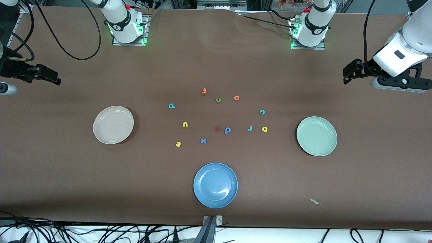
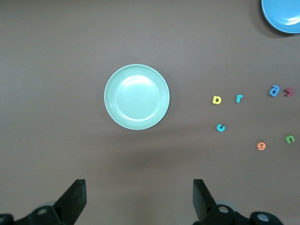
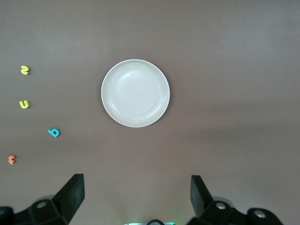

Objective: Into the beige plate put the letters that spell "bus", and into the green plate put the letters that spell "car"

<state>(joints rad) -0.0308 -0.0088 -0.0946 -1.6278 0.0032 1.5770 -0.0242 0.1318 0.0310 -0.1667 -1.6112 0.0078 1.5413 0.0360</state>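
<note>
Both plates are lying empty. Relative to the beige plate (image 1: 113, 125), the yellow "s" (image 1: 178, 144), yellow "u" (image 1: 185, 124) and teal "b" (image 1: 171, 106) are lying toward the green plate (image 1: 317, 136). The right gripper (image 3: 136, 197) and left gripper (image 2: 139, 199) are waiting released. Recommended: descend vertically, straddling one letter.

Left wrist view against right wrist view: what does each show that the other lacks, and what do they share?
Only the left wrist view shows the green plate, an edge of the blue plate, the yellow a, teal r, teal c, blue letter, dark red letter, orange e and green u.

Only the right wrist view shows the beige plate, yellow s, yellow u, teal b and an orange letter.

Both show the brown table and their own open gripper, the left gripper and right gripper.
</note>
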